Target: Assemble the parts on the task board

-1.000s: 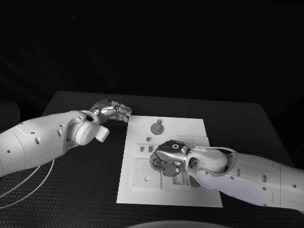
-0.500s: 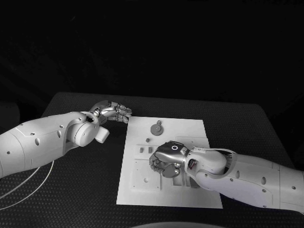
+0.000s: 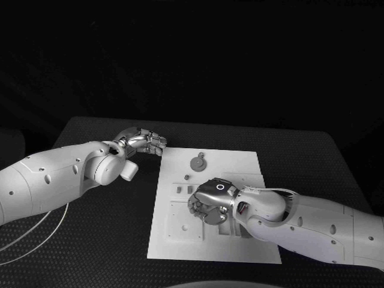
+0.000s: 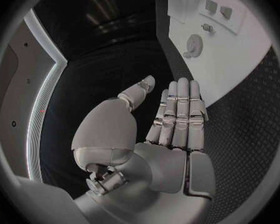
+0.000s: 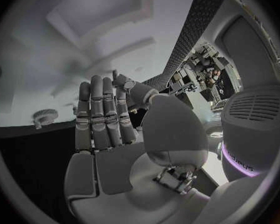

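Right hand (image 3: 213,201) hides task board (image 3: 179,231) middle.

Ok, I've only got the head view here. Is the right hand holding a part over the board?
Observer: Yes, most likely. The right wrist view shows the right hand with straight fingers and what looks like a small part between thumb and index fingertip.
Operator: And the left hand?
Observer: In the left wrist view the left hand is flat too and holds nothing, over the black table beside the task board.
Operator: What's that round part?
Observer: The round part has a toothed rim, like a gear, and lies untouched.
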